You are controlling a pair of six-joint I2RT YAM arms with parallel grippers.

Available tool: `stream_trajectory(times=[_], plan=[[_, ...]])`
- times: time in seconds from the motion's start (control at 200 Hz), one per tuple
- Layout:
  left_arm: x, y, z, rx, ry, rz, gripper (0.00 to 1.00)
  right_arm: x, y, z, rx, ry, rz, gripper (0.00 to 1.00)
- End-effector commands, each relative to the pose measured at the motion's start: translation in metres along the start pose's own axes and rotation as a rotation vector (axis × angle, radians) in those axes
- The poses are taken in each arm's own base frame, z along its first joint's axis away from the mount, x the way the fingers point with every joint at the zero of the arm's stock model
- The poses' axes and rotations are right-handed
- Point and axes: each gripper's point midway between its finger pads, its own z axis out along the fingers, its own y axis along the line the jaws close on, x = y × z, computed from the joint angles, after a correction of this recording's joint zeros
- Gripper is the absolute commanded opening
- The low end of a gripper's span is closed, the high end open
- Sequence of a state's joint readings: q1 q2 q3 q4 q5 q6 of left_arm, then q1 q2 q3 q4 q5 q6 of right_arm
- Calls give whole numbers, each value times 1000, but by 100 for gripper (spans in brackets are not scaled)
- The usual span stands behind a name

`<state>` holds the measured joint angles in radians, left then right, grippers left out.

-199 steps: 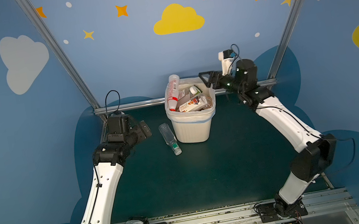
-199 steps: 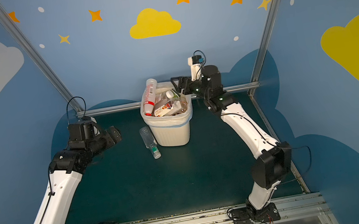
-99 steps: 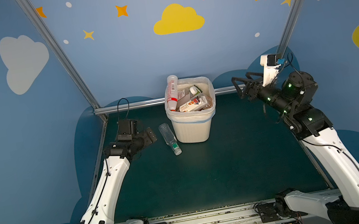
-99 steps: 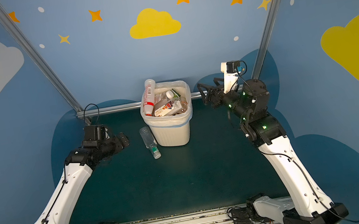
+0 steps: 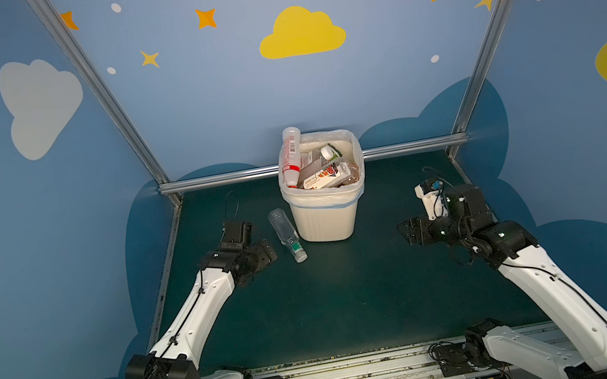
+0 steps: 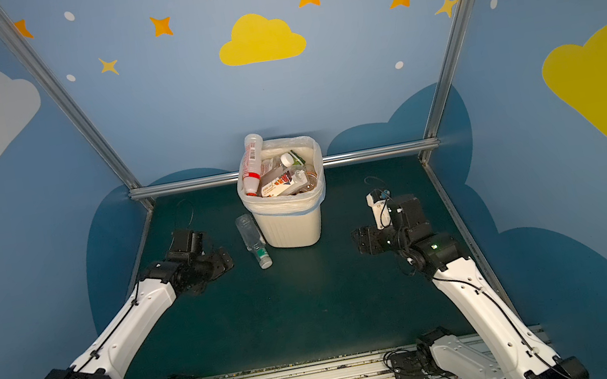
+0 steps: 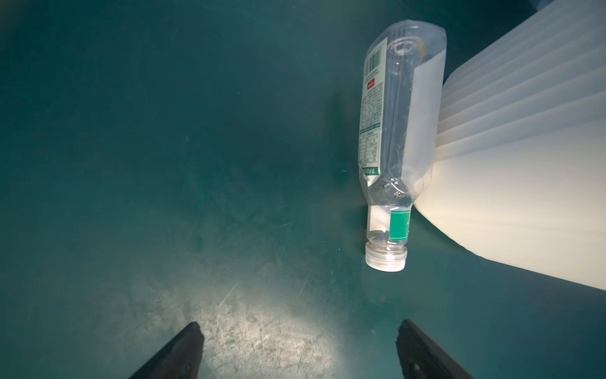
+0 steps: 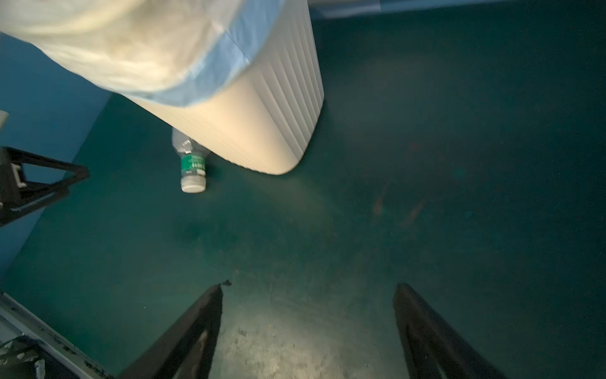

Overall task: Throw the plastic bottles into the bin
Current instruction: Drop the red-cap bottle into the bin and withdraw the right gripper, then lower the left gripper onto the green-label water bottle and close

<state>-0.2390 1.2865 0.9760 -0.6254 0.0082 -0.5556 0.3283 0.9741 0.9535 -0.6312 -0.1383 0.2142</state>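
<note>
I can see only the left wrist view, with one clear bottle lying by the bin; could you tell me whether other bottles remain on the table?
Observer: No; in both top views that clear bottle is the only one on the green table.
Operator: Thanks. How full is the bin?
Observer: The bin is heaped to its rim, and a red-labelled bottle pokes up above its left edge.
Operator: Where is the right gripper?
Observer: The right gripper is open and empty, over the table to the right of the bin.
</note>
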Motion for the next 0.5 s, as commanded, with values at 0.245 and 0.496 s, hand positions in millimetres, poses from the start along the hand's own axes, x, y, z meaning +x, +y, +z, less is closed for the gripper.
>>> stream_trajectory(times=[0.245,0.496], plan=[[-36,-25,24,-20,-20,-14,93,33,3,23,-55,131,85,83],[-50,-43,61,-24,19,-12,94,38,5,31,-71,162,85,83]])
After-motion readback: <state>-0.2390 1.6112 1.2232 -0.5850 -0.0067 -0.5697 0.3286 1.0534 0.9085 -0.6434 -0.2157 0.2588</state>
